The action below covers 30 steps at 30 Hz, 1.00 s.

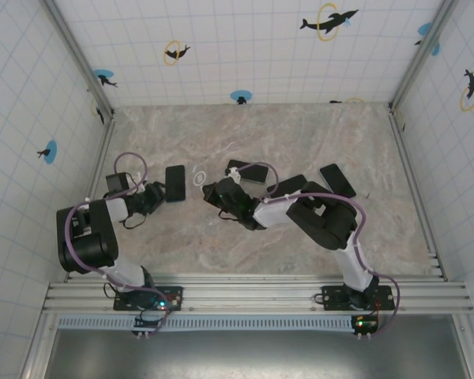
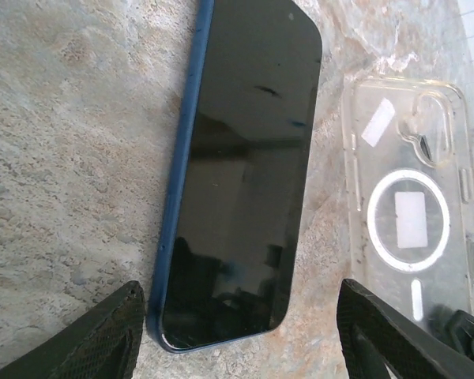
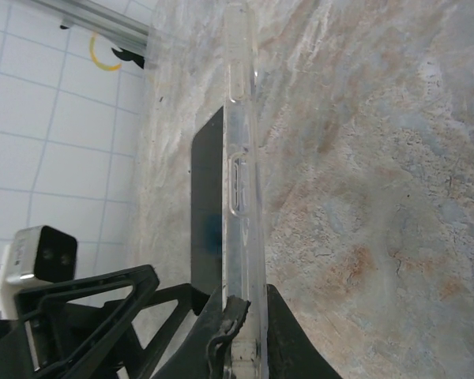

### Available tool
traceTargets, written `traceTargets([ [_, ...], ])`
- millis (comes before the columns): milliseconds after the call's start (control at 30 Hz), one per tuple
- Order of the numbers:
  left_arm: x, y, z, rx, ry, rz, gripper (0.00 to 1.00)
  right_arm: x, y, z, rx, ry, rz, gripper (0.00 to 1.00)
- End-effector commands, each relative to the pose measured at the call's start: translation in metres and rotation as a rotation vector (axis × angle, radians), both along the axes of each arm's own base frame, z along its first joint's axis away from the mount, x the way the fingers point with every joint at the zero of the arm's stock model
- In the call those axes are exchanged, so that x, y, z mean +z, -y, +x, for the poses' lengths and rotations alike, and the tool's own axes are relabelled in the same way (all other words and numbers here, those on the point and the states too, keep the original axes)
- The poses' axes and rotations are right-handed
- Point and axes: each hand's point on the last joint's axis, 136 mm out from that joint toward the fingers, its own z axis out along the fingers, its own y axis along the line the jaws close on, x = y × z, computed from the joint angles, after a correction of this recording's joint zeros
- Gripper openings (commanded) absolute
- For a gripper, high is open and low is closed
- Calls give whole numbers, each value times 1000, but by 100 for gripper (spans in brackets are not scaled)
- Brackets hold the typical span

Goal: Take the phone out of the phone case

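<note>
Left gripper [image 2: 238, 298]: fingers apart, straddling the near end of the phone [image 2: 245, 174], with a gap on one side, so no squeeze. The phone lies flat and screen up on the marbled table [image 2: 63, 158], dark glass, blue rim, out of its case. The phone case [image 2: 415, 205], clear with a white ring on its back, is just beside it at the phone's 3 o'clock. Right gripper [image 3: 241, 312]: fingers clamped on the case's end, with the case seen edge-on from the right wrist. From above, more dark phones [image 1: 249, 170] lie around 2 o'clock of the right gripper.
</note>
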Motion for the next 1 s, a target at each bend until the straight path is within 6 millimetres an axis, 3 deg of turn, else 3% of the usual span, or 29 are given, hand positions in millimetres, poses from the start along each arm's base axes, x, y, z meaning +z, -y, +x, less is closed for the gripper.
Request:
traceTargets([
  [0, -22, -11, -21, 16, -113, 77, 67, -3, -6, 10, -55, 4, -12, 12],
  [267, -7, -13, -13, 1, -67, 95, 68, -17, -14, 14, -64, -2, -44, 16],
  [500, 7, -9, -8, -20, -25, 77, 68, -17, -27, 12, 13, 23, -78, 30],
  [967, 49, -14, 10, -27, 68, 114, 69, 12, -16, 6, 97, 156, -220, 47],
])
